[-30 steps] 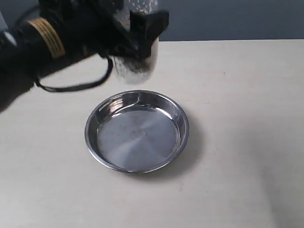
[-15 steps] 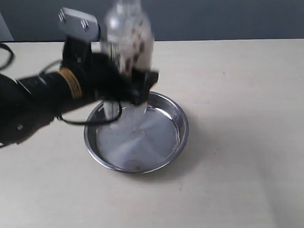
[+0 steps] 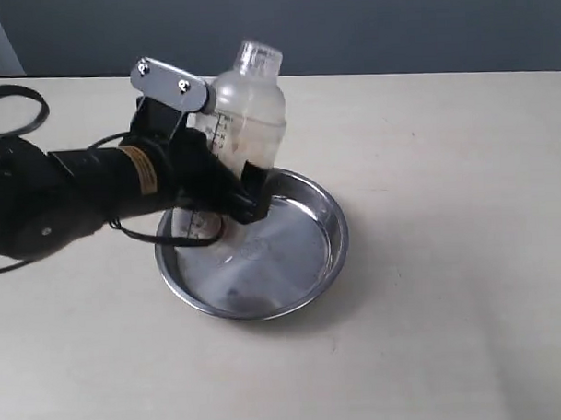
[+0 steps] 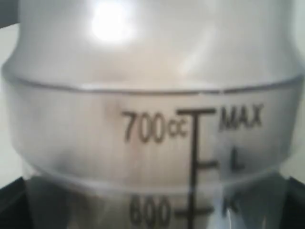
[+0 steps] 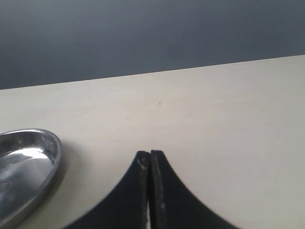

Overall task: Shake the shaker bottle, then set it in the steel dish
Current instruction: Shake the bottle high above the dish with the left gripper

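OK, quick status. L gripper (image 3: 226, 184) is clamped on the shaker bottle (image 3: 247, 110), with its fingers round the lower-mid body. The L wrist cam shows nothing but bottle wall w/ the 700cc / MAX marks, plus dark finger edges at both sides.

Bottle is roughly upright with a slight lean, cap (image 3: 257, 56) on top. Its base is down inside the steel dish (image 3: 337, 236), at the side nearest the L arm, close to the rim. Can't tell if the base is touching the dish floor or hovering just above it, as the arm blocks that spot.

R gripper (image 5: 150, 162) is idle, tips pressed together w/ nothing between them. It's parked over bare table (image 3: 448, 259), well apart from the dish.

Progress, my read:
- **Shake:** underway. Bottle is still being shaken up and down, so not done.
- **Placement:** not started yet.
- **Left to do:** finish the shake, seat the base flat, pref. more toward dish centre, then open the fingers and back the arm out w/o tipping the bottle. The off-centre spot near the sloped rim is the thing to watch.
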